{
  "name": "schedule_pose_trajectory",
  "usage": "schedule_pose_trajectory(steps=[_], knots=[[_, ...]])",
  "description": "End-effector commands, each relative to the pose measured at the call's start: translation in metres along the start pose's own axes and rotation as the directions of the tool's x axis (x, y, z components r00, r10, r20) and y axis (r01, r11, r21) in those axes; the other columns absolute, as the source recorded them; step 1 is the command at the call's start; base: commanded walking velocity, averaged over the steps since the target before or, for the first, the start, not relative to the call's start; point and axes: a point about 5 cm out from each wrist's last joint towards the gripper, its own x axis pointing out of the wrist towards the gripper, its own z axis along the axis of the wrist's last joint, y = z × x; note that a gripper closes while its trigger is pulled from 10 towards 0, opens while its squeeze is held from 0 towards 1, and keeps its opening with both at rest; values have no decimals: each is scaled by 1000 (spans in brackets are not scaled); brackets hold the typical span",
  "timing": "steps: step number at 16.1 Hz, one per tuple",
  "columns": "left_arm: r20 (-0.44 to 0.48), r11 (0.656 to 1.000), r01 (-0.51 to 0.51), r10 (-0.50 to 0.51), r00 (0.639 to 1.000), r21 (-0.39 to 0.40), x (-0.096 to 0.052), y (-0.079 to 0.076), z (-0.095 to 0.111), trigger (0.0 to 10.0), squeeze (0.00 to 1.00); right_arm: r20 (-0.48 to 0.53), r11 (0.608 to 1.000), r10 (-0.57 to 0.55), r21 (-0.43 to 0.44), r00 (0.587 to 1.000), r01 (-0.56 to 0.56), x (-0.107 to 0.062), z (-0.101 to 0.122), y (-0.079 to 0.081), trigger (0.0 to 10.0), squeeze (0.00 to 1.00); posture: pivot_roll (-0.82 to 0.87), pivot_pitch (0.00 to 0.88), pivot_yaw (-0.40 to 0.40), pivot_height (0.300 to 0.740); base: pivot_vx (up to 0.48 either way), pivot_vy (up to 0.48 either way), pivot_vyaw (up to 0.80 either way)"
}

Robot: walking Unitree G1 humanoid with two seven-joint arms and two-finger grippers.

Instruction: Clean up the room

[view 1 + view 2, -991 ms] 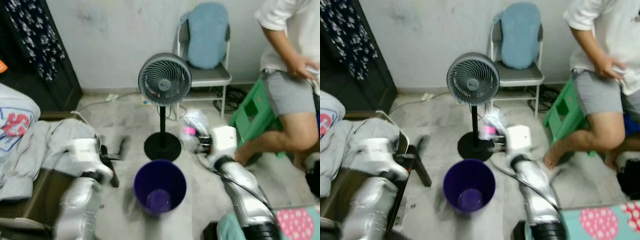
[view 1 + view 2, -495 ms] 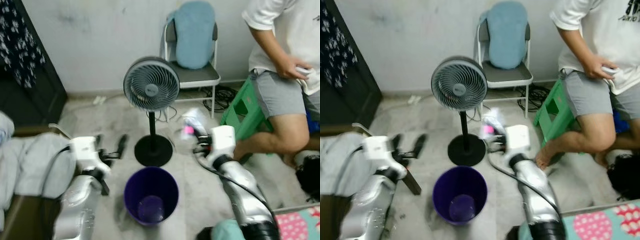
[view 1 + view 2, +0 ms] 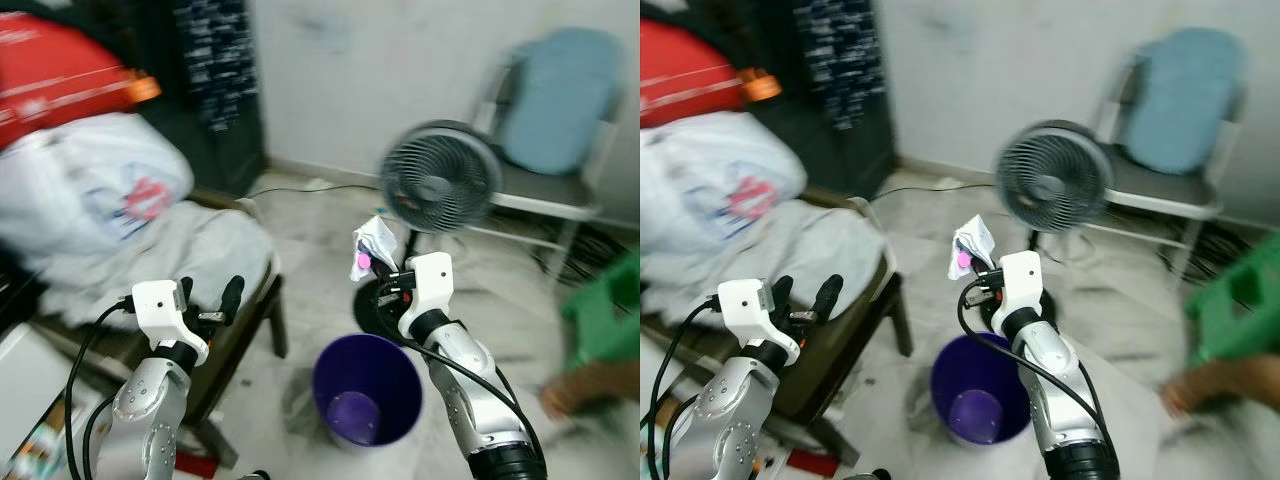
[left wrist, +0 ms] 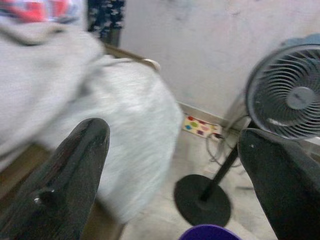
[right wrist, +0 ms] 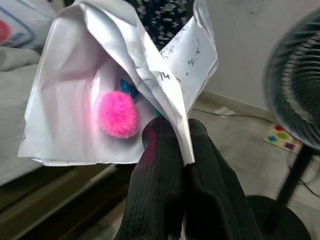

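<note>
Swinging to the robot's left since a second ago, the head camera now takes in a heap of grey and white clothing [image 3: 150, 240] on a dark wooden chair [image 3: 262, 310], with a red bundle [image 3: 60, 80] above it, while the grey standing fan [image 3: 440, 180] and the metal chair with a blue cushion [image 3: 560, 110] have slid to the right of the view, blurred. The right gripper [image 3: 985, 277] has its two black fingers [image 5: 165, 165] pinched together on a crumpled white paper wrapper with handwriting on it [image 5: 125, 85]; a fuzzy pink ball [image 5: 118, 115] sits inside its folds. That wrapper is held in the air beside the fan's pole, above and just behind the round purple plastic bin [image 3: 368, 388], which stands on the pale marble floor [image 3: 310, 220]. The left gripper [image 3: 208, 297] is raised in front of the clothes-laden chair with its fingers spread wide apart and nothing between them. A green stool [image 3: 605, 310] shows at the right edge.
</note>
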Motion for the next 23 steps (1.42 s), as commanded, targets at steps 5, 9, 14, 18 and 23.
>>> schedule_pose_trajectory(steps=[5, 9, 14, 18, 23], knots=[[-12, 1000, 11, -11, 1000, 8, 2, -3, -1, 10000, 0, 1, 999, -41, 8, 999, 41, 1, 1, -7, 10000, 0, -136, 39, 2, 740, 0, 0, 0], [-13, 1000, 12, -12, 1000, 5, 2, -3, -1, 10000, 0, -44, 994, -106, 1, 993, 106, 1, -4, -15, 10000, 0, -137, 38, 1, 740, 0, 0, -400], [-7, 1000, 3, -3, 1000, 2, 3, -3, 0, 10000, 0, -42, 992, -126, 4, 991, 126, 2, -4, -18, 10000, 0, -134, 44, 0, 740, 0, 0, -743], [-4, 1000, -4, 4, 1000, -5, 2, -1, 1, 10000, 0, -38, 987, -158, 5, 987, 158, 1, -4, -21, 10000, 0, -136, 46, 3, 740, 0, 0, -128], [7, 1000, 20, -20, 1000, -3, 3, -3, 3, 10000, 0, -32, 989, -150, -5, 988, 150, 2, -3, -19, 10000, 0, -136, 47, 5, 740, 0, 0, 0]])
